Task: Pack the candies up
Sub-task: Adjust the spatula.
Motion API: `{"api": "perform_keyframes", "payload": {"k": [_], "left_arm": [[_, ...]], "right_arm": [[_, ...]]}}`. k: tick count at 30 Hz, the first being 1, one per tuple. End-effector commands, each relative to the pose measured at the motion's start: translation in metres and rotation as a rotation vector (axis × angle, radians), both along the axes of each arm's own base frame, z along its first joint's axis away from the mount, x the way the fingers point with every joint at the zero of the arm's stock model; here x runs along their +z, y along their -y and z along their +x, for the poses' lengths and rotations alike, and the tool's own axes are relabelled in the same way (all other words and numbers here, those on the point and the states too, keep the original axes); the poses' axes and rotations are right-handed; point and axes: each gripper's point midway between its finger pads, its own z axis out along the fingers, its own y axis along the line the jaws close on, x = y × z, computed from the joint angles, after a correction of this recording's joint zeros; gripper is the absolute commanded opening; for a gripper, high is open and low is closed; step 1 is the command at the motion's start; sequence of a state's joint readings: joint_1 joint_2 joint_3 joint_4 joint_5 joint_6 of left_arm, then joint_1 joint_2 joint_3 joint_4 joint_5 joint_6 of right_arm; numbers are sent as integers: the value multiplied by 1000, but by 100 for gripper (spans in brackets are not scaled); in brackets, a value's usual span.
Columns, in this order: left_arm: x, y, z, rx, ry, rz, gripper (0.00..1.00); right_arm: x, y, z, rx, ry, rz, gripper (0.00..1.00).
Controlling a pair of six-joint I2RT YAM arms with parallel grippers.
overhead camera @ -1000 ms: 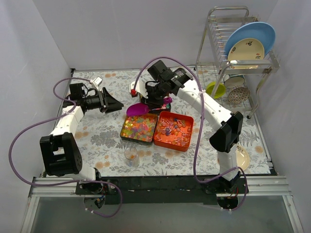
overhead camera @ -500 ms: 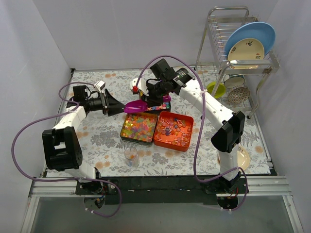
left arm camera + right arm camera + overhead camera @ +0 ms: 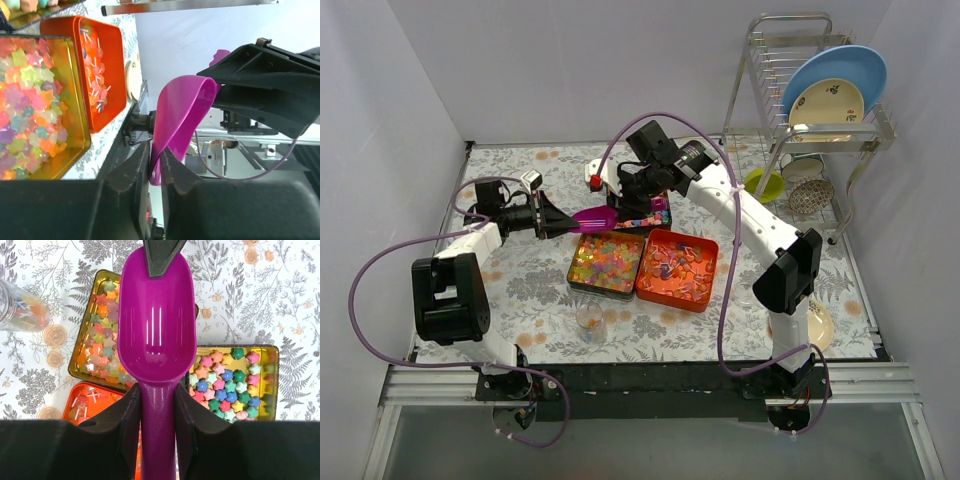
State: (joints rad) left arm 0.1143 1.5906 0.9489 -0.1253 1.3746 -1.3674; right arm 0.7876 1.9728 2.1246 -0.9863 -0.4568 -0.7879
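Pastel star candies [image 3: 605, 262] fill a gold tin [image 3: 572, 280]; they also show in the left wrist view [image 3: 27, 95]. Small lollipops [image 3: 677, 262] lie in an orange tray [image 3: 710, 290]. Brighter star candies [image 3: 227, 382] fill a second gold tin [image 3: 272, 385] under my right arm. An empty purple scoop [image 3: 595, 217] hangs level above the tins. My right gripper [image 3: 157, 397] is shut on its handle. My left gripper [image 3: 160, 155] is shut on the front rim of the scoop's bowl [image 3: 182, 120]. The left fingertips [image 3: 160, 257] show over that rim.
A small glass jar [image 3: 590, 318] with a few candies stands in front of the tins and shows in the right wrist view [image 3: 20, 310]. A dish rack [image 3: 820, 120] with plates, a green bowl [image 3: 763, 184] and a plate [image 3: 817, 325] stand at the right.
My left gripper has moved right to the scoop and closed on its bowl rim. My right gripper has kept the scoop held out leftward.
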Motion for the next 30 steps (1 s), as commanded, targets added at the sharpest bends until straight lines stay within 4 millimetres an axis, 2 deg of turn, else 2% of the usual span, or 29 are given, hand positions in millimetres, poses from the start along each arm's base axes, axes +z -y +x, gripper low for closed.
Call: {"api": "perform_keyframes", "payload": {"k": [1, 4, 7, 10, 20, 30], "left_arm": [[9, 2, -2, -32, -3, -47, 6], [10, 1, 2, -41, 41, -48, 0], [11, 1, 6, -47, 44, -53, 0], [10, 0, 9, -52, 45, -56, 0], [7, 0, 17, -63, 35, -64, 0], [1, 0, 19, -44, 56, -41, 0]], "right_arm": [[15, -17, -3, 42, 5, 74, 1], [8, -15, -7, 55, -16, 60, 4], [-5, -11, -5, 13, -47, 29, 32], [-12, -4, -5, -5, -95, 28, 38], [-32, 3, -1, -4, -126, -14, 41], [-38, 15, 11, -52, -114, -56, 45]]}}
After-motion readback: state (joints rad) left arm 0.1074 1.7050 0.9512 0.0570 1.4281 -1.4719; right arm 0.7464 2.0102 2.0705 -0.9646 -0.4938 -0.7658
